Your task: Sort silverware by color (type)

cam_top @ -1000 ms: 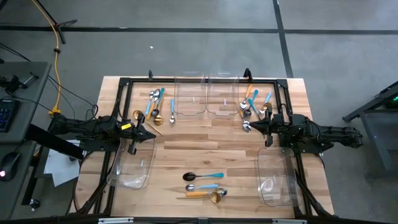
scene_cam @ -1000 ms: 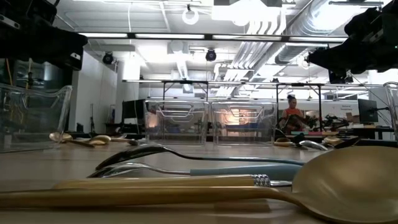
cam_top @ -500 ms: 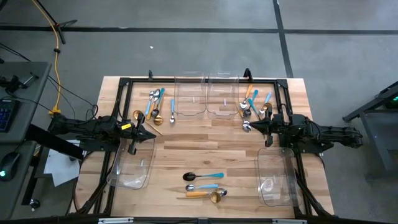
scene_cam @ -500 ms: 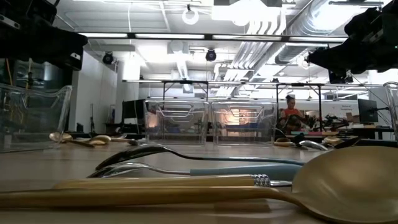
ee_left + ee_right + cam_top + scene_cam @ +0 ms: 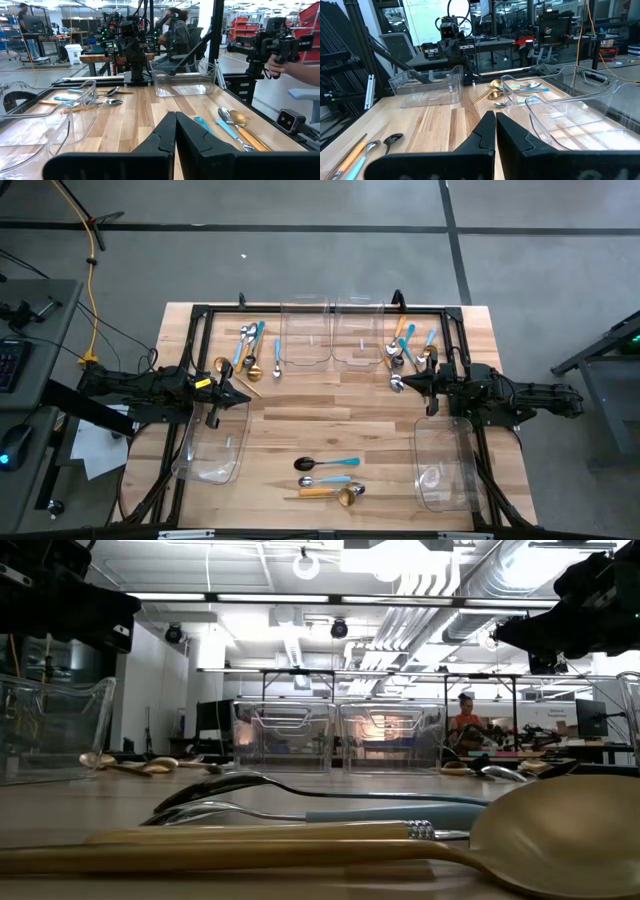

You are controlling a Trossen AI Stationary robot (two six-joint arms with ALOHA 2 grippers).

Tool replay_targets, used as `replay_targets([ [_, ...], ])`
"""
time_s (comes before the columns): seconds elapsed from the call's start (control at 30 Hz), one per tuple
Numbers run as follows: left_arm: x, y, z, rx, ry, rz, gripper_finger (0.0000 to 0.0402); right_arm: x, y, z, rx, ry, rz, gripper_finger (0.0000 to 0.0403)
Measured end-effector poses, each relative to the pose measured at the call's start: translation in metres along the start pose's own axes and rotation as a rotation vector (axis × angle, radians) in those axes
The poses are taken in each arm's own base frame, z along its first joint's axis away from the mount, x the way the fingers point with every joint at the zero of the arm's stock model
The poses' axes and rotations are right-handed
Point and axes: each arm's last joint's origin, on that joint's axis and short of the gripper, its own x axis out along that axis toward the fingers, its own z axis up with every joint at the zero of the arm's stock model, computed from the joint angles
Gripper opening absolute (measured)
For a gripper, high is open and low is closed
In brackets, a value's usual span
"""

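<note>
Both arms hang over the bench (image 5: 330,420) with nothing in their grasp. The left gripper (image 5: 243,397) has its fingers (image 5: 162,137) pressed together, empty, near the front edge of one silverware cluster (image 5: 250,350) lying at the far left. The right gripper (image 5: 402,383) is likewise closed and empty, its tip just beside a second cluster (image 5: 410,350) at the far right. Four more spoons (image 5: 330,479) lie at the near middle, well apart from both sets of fingers. Four clear bins (image 5: 308,335) stand around the bench.
</note>
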Motion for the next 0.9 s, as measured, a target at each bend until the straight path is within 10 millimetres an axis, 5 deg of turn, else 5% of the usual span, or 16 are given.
replay_targets([
  [0.5,0.0,0.0,0.0,0.0,-0.001,0.0,0.0,0.0,0.0,0.003,0.133,-0.029,-0.004,0.0],
  [0.73,0.0,0.0,0.0,0.0,0.0,0.0,0.0,-0.004,-0.004,0.027,0.068,-0.286,-0.133,0.0014],
  [0.9,0.0,0.0,0.0,0.0,0.0,0.0,0.0,-0.008,-0.006,0.041,0.06,-0.29,-0.177,0.0047],
])
